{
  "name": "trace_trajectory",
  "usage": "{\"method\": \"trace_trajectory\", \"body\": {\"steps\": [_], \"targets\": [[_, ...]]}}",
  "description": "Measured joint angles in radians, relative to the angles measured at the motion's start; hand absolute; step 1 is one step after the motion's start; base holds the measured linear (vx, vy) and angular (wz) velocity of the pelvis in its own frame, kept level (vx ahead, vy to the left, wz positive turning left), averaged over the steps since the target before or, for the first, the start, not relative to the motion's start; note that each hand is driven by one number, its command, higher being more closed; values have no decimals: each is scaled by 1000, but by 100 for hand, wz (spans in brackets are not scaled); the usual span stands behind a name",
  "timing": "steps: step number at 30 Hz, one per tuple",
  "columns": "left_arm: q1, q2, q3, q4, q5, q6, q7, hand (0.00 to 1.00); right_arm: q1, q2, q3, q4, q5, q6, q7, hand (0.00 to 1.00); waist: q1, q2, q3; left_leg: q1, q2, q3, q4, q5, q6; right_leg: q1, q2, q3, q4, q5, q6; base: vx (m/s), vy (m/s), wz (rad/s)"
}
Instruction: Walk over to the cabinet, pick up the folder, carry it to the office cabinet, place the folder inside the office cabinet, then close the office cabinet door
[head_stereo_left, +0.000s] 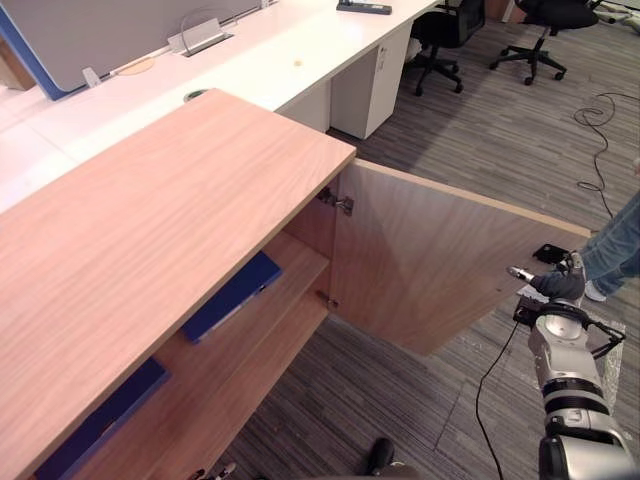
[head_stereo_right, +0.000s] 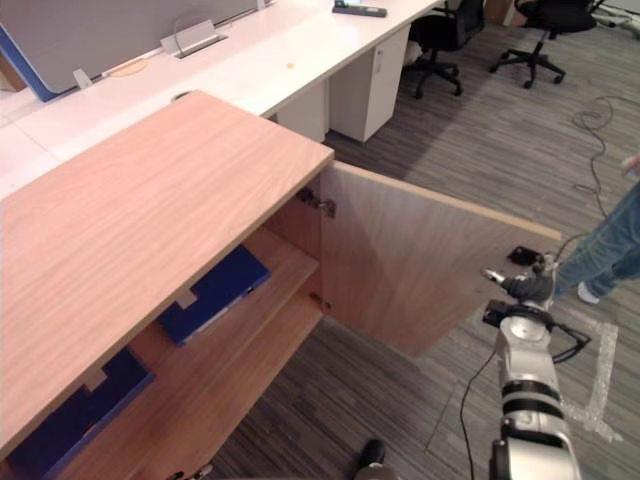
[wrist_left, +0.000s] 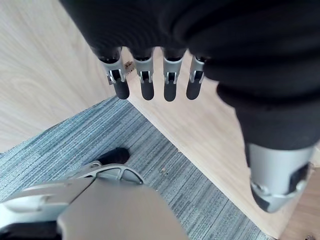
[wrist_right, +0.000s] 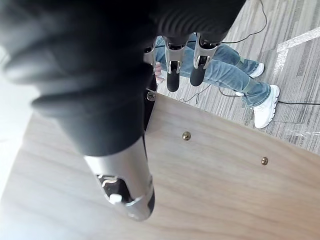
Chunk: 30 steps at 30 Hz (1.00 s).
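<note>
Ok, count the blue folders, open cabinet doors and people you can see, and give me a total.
Blue folders: 2
Open cabinet doors: 2
Person: 1
Total: 5

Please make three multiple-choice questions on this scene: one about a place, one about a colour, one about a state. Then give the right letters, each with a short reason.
1. Where at the cabinet do the folders lie? A on top of it; B under it; C on its inner shelf.
2. Which colour are the folders? A blue; B red; C green.
3. How are the cabinet doors? A shut; B open; C removed.
Key: 1 C, they rest inside, on the shelf; 2 A, both covers are blue; 3 B, they stand out from the cabinet.
</note>
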Motion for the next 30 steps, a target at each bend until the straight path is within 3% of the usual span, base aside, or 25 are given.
{"method": "trace_trajectory", "body": {"steps": [6,12,18,23,26,30], "targets": [[12,1,-5,1,9,-4,-19,0,-10,-85,149,1,-41,2,61,0,-22,-1,2,-17,11,-6,17,0,0,-2,20,10,-37,23,-10,-75,-69,-6],[11,13,-3,1,16,-19,-29,0,-21,-254,362,-48,-95,3,175,0,-38,-1,4,-41,44,-3,28,5,-10,-32,53,25,-38,22,-13,-54,-87,-12],[2,24,12,24,44,-23,-63,0,17,-522,574,-248,-96,8,402,0,-67,-1,4,-40,87,-1,25,19,-26,-35,99,31,-38,10,-33,9,-90,-6],[-8,23,44,61,54,-29,-86,0,146,-621,596,-544,-104,5,586,0,-73,-6,4,-41,121,6,37,24,-29,-41,136,49,-38,-3,-54,19,-77,-11],[-26,22,84,68,67,-31,-96,0,254,-626,617,-768,-134,-47,709,0,-65,-12,3,-50,133,5,33,36,-25,-52,150,49,-38,-7,-63,8,-65,-2],[-39,22,108,80,75,-34,-106,0,277,-612,660,-918,-129,-130,762,0,-53,-21,6,-49,130,4,18,49,-19,-56,151,48,-38,-7,-64,0,-19,0]]}}
